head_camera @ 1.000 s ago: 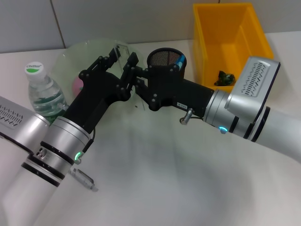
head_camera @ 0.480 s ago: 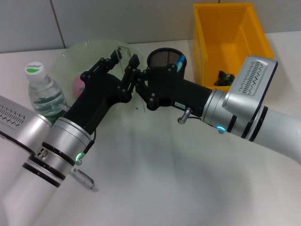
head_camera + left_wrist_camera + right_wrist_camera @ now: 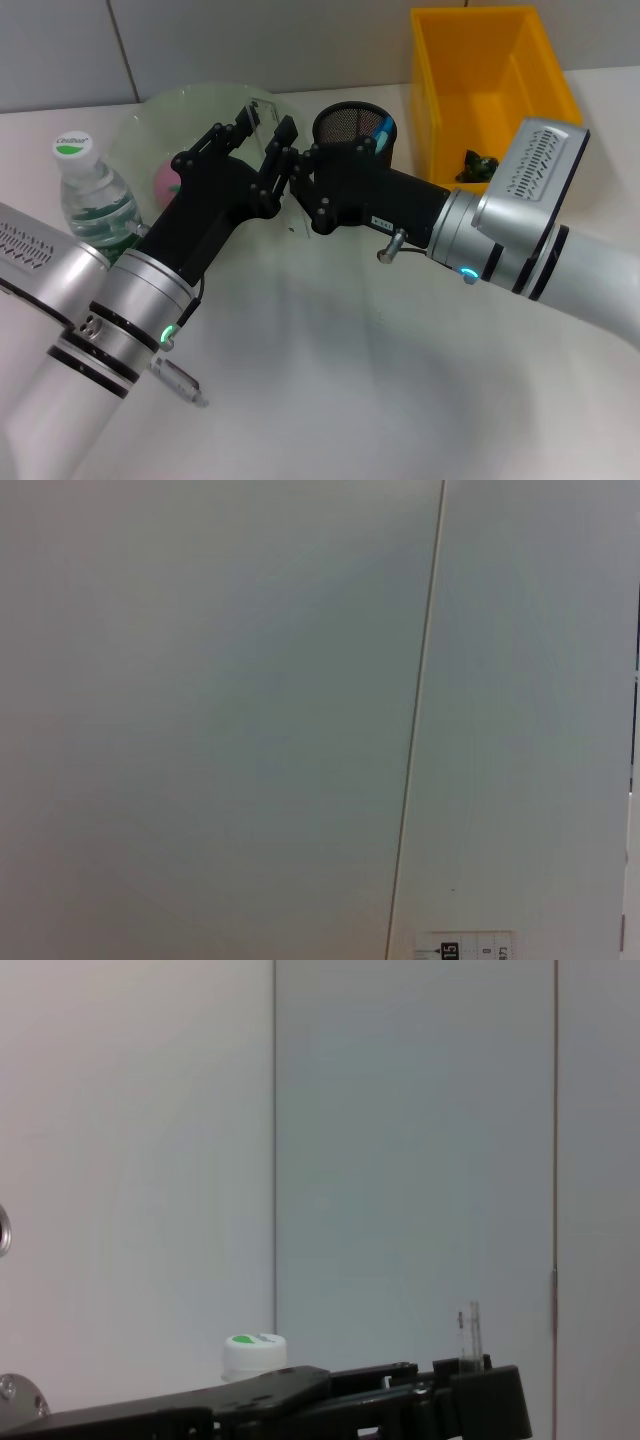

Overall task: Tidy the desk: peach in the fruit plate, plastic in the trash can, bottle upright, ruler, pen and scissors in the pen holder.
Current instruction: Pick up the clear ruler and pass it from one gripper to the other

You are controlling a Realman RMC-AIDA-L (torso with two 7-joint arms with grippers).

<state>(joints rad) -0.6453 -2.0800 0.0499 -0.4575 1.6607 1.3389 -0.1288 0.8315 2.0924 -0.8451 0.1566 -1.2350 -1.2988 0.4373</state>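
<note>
Desk (image 3: 330, 380) below grey panelled wall (image 3: 220, 710).

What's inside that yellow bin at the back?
Inside the yellow bin a small dark green crumpled piece lies on the floor near the front wall. The right arm covers the bin's front corner, so anything there is hidden.
</note>
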